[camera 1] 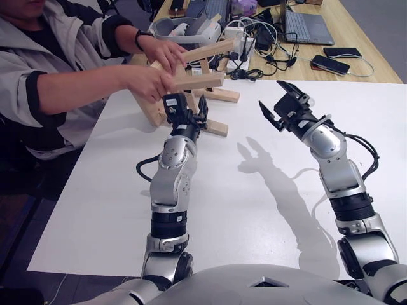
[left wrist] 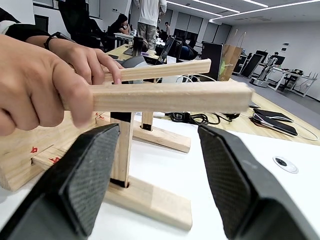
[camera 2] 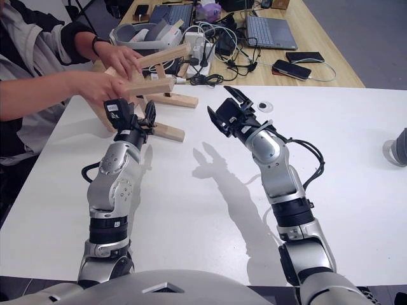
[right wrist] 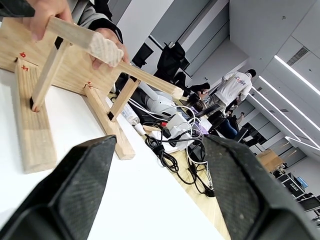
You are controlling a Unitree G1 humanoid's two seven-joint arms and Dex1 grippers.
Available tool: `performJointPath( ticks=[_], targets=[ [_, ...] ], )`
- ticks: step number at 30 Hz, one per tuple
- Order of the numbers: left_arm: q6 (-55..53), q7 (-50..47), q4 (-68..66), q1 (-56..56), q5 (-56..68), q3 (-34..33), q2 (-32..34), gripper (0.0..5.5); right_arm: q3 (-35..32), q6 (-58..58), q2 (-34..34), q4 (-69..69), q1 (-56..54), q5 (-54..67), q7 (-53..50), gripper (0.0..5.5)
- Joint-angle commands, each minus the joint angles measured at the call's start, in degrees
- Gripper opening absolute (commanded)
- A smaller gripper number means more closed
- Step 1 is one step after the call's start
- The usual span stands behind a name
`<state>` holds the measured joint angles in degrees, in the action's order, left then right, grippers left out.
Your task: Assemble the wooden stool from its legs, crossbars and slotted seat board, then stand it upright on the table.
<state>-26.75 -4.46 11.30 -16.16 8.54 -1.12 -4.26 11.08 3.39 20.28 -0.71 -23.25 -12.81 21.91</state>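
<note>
The wooden stool (camera 1: 203,89) lies on its side at the table's far left, legs and crossbars joined to the seat board (left wrist: 20,155). A person's two hands (camera 1: 149,79) hold its upper legs (left wrist: 170,95). My left gripper (camera 1: 187,109) is open just in front of the stool, its black pads (left wrist: 85,175) on either side of a lower leg and crossbar, not touching. My right gripper (camera 1: 283,105) hangs open above the table's middle, well to the right of the stool, holding nothing; its pads (right wrist: 75,190) frame the cables on the desk behind.
Behind the white table (camera 1: 241,210) stands a wooden desk with a laptop (camera 2: 270,32), cables (camera 1: 254,63), phones (camera 1: 331,63) and a headset (camera 1: 191,28). A small round disc (camera 2: 266,106) lies on the white table at the back right. A grey object (camera 2: 397,149) sits at the right edge.
</note>
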Motion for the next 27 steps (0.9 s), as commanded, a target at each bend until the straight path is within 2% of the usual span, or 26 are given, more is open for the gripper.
performJointPath(
  ticks=[1,27],
  targets=[
    [-0.6,-0.3,-0.7,-0.3,0.1,-0.3,-0.5,2.92,0.1,-0.5,0.4,-0.4,-1.5,-0.3,0.6,3.19],
    [0.0,-0.3,-1.8,-0.8,-0.2,-0.3,-0.3,2.92,0.6,-3.1,1.9,-1.5,-3.2,-1.0,2.0,3.19]
  ],
)
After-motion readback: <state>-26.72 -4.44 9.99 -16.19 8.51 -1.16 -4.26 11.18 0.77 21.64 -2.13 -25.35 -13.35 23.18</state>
